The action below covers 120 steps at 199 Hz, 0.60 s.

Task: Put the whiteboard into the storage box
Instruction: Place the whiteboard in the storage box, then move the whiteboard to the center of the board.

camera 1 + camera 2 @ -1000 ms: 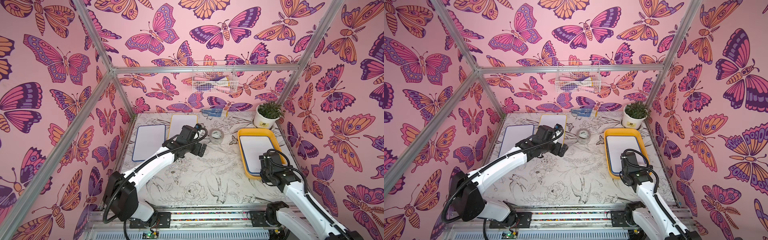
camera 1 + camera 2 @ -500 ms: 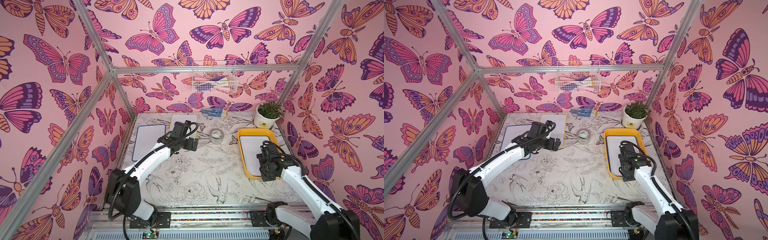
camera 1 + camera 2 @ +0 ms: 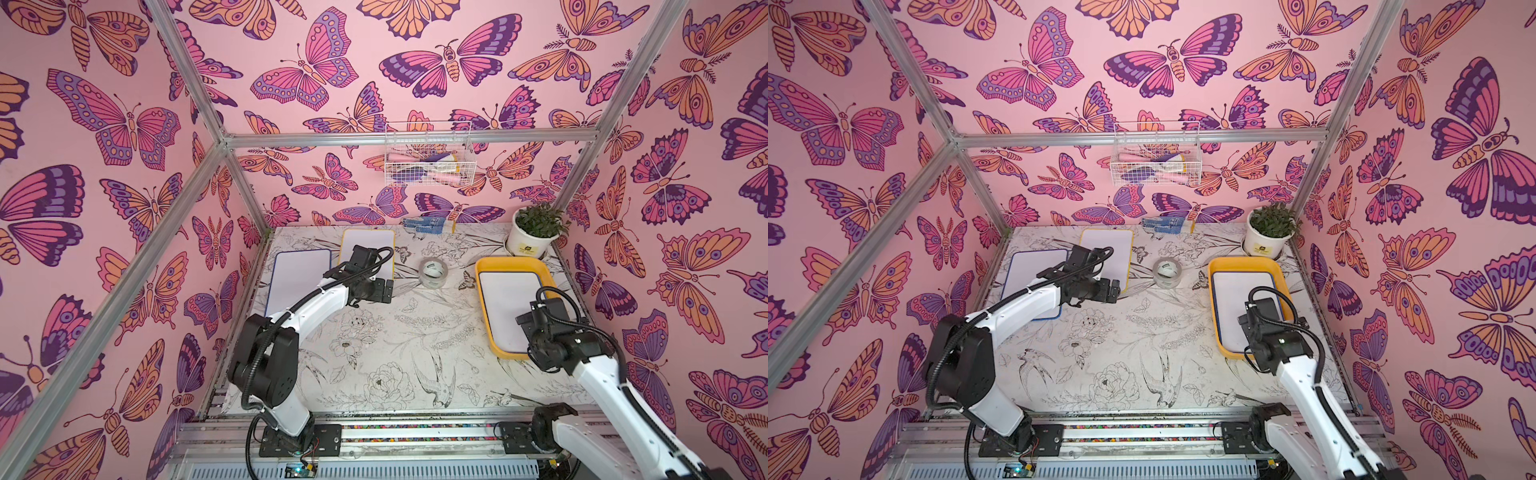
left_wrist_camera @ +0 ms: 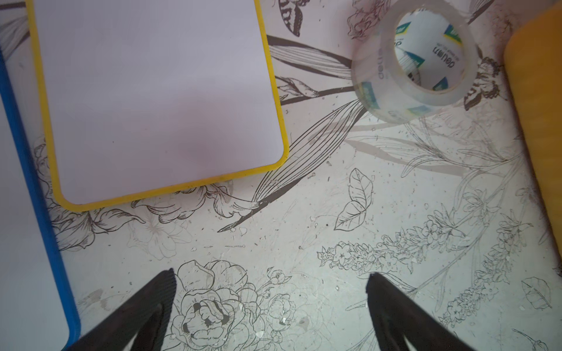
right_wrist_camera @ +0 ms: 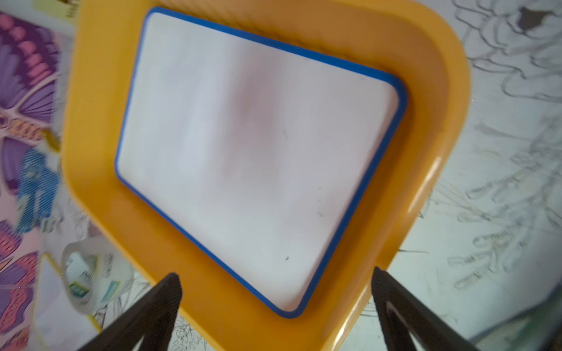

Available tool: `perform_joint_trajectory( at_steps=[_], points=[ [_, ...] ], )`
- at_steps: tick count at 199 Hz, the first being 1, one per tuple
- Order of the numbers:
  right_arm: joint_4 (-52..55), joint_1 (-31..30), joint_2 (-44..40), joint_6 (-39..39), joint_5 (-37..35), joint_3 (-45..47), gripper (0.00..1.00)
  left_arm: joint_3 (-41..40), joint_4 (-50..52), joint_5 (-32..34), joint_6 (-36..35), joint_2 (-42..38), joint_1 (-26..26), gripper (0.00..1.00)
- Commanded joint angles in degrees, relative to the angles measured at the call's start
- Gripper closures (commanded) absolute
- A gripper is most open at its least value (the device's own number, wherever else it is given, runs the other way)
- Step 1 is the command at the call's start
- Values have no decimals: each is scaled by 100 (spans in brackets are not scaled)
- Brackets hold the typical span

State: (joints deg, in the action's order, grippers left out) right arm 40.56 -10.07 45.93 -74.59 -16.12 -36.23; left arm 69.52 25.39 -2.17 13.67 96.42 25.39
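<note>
The storage box (image 3: 484,291) sits on the right side of the flower-printed table (image 3: 395,332), just in front of a potted plant (image 3: 534,230). A blue-framed whiteboard (image 3: 505,305) lies flat inside it, filling most of the floor; the right wrist view shows the board (image 5: 243,152) ringed by the box's orange wall (image 5: 100,91).

The right gripper (image 5: 275,273) hangs over the near end of the box with its fingers spread wide and nothing between them. In both top views its wrist covers the fingers.

The left gripper (image 4: 270,275) hovers over bare table, fingers wide apart and empty, just short of the near edge of a yellow-framed whiteboard (image 4: 158,100). That board (image 3: 368,241) lies flat toward the back of the table. Beside it, nearer the left wall, a second blue-framed whiteboard (image 3: 297,274) lies flat, with a narrow strip of table between the two frames.

A clear tape roll (image 3: 433,272) stands between the yellow-framed board and the box, touching neither. A white wire basket (image 3: 428,160) hangs on the back wall, and below it, at the table's far edge, lies a small blue item (image 3: 428,224), possibly a glove, too small to tell.
</note>
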Motion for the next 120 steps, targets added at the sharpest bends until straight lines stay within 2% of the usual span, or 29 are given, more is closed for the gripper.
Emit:
perform_joint_trajectory(
  at_steps=[1,22,49,86,120],
  points=[
    [-1076,-74,-591,1249,-230,313,0,123,94,-169,223,261,-76,0],
    [-1527,-96,-865,1938,-175,351,0,193,80,-335,339,543,-236,0],
    [-1818,-400,-680,2833,-180,110,0,432,79,-674,636,919,-551,0],
    [-2324,-1282,-68,3722,-386,-124,0,982,196,-618,663,1309,-655,0],
    [-2550,-2160,749,4132,-448,-508,0,1698,671,-547,519,1771,-723,0]
  ],
)
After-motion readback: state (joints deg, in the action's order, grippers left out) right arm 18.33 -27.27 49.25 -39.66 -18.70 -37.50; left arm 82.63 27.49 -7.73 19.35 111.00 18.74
